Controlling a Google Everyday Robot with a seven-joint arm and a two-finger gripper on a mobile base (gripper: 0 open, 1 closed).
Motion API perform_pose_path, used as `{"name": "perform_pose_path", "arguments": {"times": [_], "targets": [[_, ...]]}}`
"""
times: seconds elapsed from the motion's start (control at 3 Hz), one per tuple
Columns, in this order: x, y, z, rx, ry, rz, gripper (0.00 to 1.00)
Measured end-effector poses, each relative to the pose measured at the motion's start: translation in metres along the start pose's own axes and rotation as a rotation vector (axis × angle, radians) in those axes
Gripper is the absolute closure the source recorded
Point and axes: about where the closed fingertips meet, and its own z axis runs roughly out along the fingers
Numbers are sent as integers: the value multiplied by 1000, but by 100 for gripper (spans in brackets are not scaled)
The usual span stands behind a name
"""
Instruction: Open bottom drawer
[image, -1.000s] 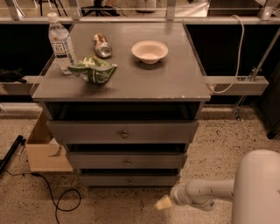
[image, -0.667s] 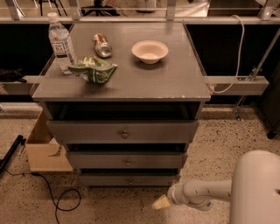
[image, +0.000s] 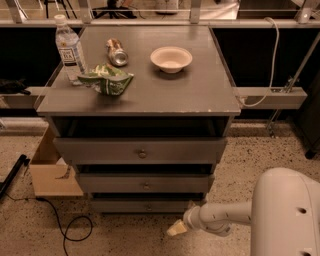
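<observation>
The bottom drawer (image: 150, 205) is the lowest of three grey fronts, thin, with a small round knob (image: 148, 206) at its centre. It sits nearly flush under the middle drawer (image: 145, 183). The top drawer (image: 141, 150) is wider and taller. My gripper (image: 176, 229) is low over the floor, in front of the cabinet's lower right, below and right of the bottom drawer's knob and apart from it. My white arm (image: 225, 216) reaches in from the right.
On the cabinet top (image: 200, 95) stand a water bottle (image: 69, 47), a lying can (image: 117, 51), a green chip bag (image: 107, 80) and a white bowl (image: 171, 58). A cardboard box (image: 51, 170) and a black cable (image: 65, 227) lie on the floor at left.
My gripper has moved a little to the left along the floor, nearer the cabinet's front. The drawers have not moved.
</observation>
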Motion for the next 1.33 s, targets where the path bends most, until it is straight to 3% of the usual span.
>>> {"name": "perform_pose_path", "arguments": {"times": [0.33, 0.67, 1.0, 1.33], "targets": [[-23, 0, 28, 1, -2, -46, 0], [-25, -6, 37, 3, 7, -48, 0], [-46, -18, 63, 26, 37, -98, 0], [-41, -24, 71, 28, 55, -95, 0]]}}
